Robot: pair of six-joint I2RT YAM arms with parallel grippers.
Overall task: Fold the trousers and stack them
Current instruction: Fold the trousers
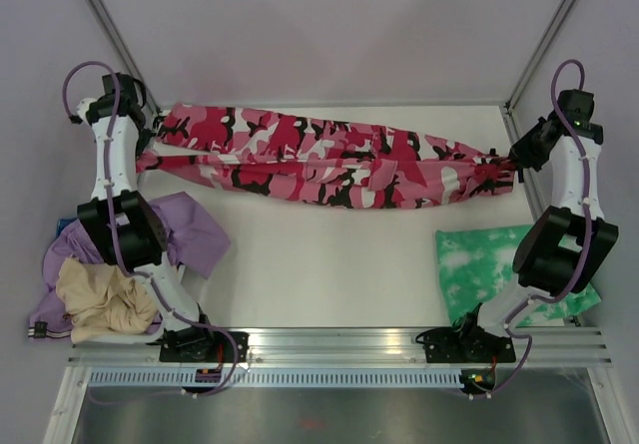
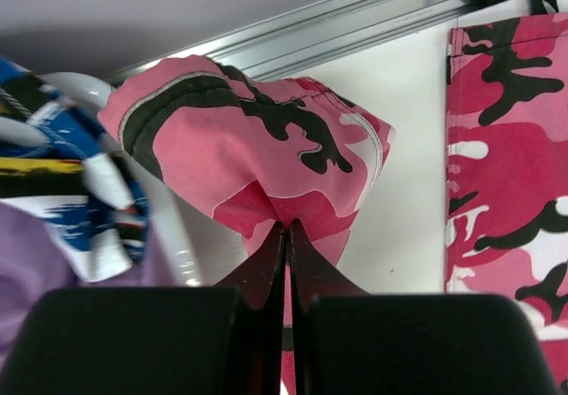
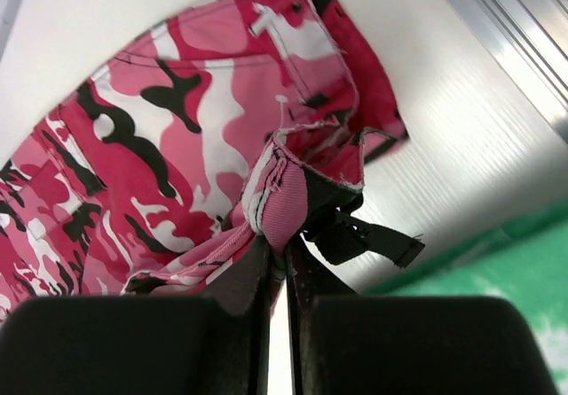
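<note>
The pink, red, white and black camouflage trousers (image 1: 319,160) are stretched left to right across the far part of the table, both legs side by side. My left gripper (image 1: 150,150) is shut on the leg-end cloth at the far left; in the left wrist view the cloth (image 2: 257,146) bunches out of the closed gripper (image 2: 287,228). My right gripper (image 1: 507,160) is shut on the waistband end at the far right; in the right wrist view the pink waistband (image 3: 284,191) and a black strap (image 3: 368,240) stick out of the closed gripper (image 3: 282,251).
A green-and-white tie-dye garment (image 1: 479,264) lies at the near right, partly under the right arm. A lilac garment (image 1: 190,229) and a beige one (image 1: 100,299) are heaped at the near left. Metal frame posts stand at both far corners.
</note>
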